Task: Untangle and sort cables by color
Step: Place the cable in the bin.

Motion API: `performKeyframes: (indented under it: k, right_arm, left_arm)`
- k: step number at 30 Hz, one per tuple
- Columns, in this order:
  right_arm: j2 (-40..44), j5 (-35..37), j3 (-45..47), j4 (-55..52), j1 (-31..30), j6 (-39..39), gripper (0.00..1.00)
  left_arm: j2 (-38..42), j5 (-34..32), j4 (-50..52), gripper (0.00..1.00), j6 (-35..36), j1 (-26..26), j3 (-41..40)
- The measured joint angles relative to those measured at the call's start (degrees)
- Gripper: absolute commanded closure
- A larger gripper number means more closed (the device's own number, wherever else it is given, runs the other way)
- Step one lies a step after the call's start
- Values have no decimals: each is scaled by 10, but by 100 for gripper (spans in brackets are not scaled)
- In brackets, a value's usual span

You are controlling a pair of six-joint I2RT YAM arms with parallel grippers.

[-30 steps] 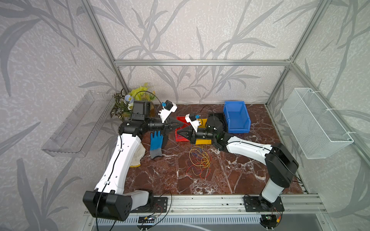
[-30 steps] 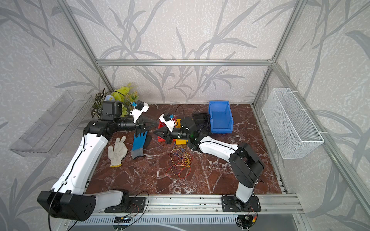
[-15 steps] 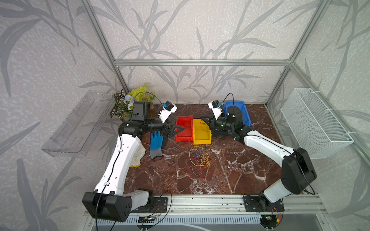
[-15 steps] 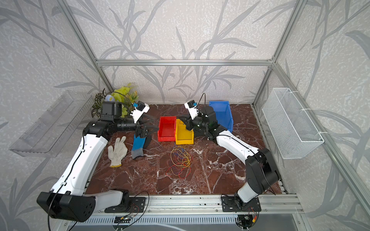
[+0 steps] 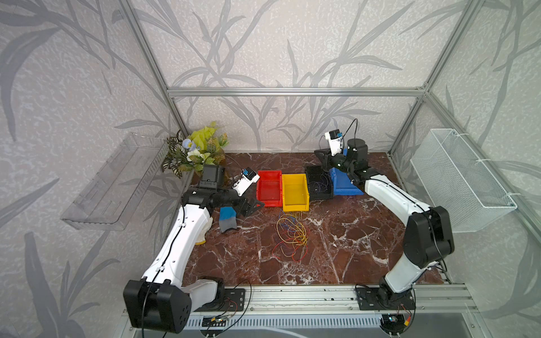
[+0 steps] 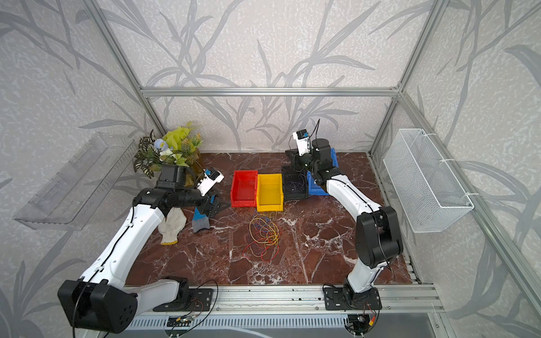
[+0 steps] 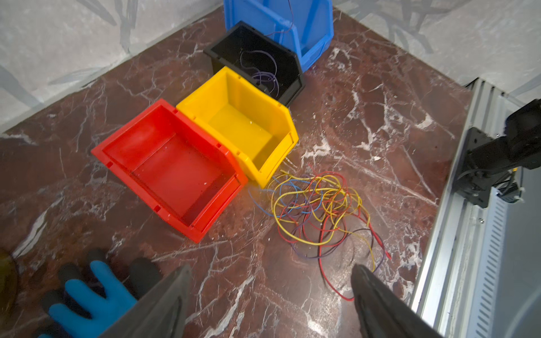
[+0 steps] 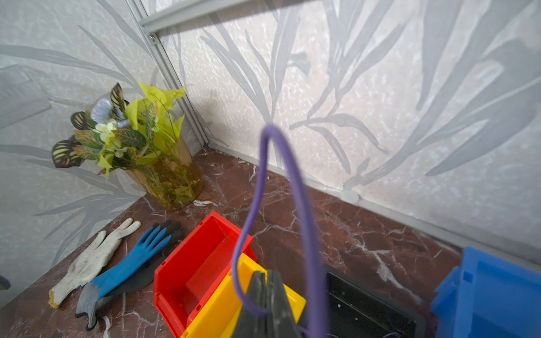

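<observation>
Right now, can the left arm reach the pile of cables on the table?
Probably yes. The left gripper is open and empty near the red bin, and only bare table lies between it and the cable pile. The right gripper is away by the black bin.

Robot lab cell: aluminium frame, leaf-print panels, marble-look tabletop (arms on rail).

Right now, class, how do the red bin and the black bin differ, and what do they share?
The red bin is empty; the black bin holds purple cables. The red bin ends the row beside the yellow bin; the black bin sits between the yellow bin and the blue bin. Both stand upright, open-topped.
</observation>
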State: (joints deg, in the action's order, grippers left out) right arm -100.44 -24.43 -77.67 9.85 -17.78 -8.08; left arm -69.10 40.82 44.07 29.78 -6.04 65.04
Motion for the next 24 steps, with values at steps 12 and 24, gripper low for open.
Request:
performKeyframes:
  k: [12, 24]
  right_arm:
    - [-87, 60, 0, 3, -2, -28, 100]
    - [-144, 118, 0, -21, -2, -12, 62]
  left_arm:
    - [16, -39, -3, 11, 28, 0, -51]
    - [16, -43, -3, 10, 43, 0, -61]
